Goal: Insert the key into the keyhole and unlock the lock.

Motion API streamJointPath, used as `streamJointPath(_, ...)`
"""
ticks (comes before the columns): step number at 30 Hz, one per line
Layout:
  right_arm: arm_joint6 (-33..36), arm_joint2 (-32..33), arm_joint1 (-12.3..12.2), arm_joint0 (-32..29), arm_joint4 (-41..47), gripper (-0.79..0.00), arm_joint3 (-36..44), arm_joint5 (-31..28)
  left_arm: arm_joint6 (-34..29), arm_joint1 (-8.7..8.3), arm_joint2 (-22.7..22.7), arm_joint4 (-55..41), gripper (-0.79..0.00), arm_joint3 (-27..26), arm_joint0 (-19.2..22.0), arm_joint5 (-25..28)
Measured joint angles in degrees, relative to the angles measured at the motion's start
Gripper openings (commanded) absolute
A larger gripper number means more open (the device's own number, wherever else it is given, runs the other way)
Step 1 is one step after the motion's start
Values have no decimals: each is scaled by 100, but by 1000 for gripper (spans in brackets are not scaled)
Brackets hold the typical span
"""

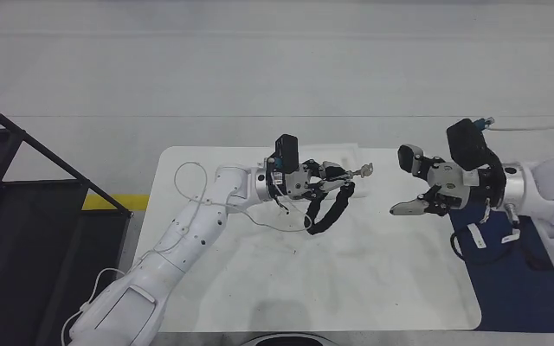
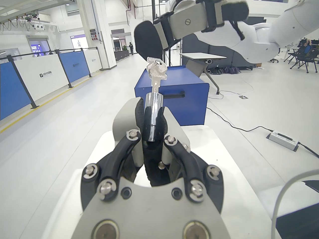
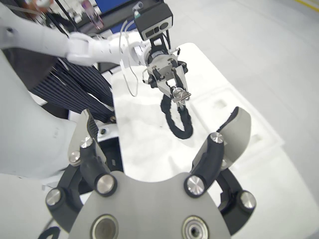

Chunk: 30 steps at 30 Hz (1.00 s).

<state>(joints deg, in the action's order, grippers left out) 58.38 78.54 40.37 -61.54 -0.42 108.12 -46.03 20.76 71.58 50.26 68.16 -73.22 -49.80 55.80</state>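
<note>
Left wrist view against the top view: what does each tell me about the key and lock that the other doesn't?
Only left wrist: the key blade seated in the lock, which the left claw clamps. Only top: the cable looping over the table, and the gap between key and right claw. Both: right claw open, facing the key.

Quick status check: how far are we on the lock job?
Done: the key sits in the keyhole of the lock. In hand: the left gripper is shut on the lock, held above the table. Left: the right gripper is open and apart from the key, so turning it looks undone; the black cable hangs as a closed loop.
</note>
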Motion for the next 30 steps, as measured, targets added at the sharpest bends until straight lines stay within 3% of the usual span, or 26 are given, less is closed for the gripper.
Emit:
streamJointPath(7,-1039,-340,-96,209,-2250,0,-121,-1026,-592,-31,84,-264,-785,-38,46,223)
streamJointPath(14,-1838,-405,-21,378,-3933,-22,39,-1197,-1257,-45,-80,-672,-785,-5,175,220)
streamJointPath(18,-2101,-674,10,376,-4632,-200,123,-1196,-1597,-55,-251,-967,-785,95,304,219)
streamJointPath(21,-2333,-830,28,443,-4989,-249,102,-1196,-1833,-61,-407,-1212,-785,163,437,220)
streamJointPath(22,-2411,-859,31,462,-5069,-320,93,-1196,-1888,-63,-447,-1274,-785,180,476,220)
streamJointPath(24,-2584,-905,36,494,-5229,-391,71,-1197,-1998,-66,-529,-1395,-785,217,558,220)
streamJointPath(30,-2924,-983,27,487,-5524,-416,115,-1197,-2183,-78,-738,-1650,-785,298,715,220)
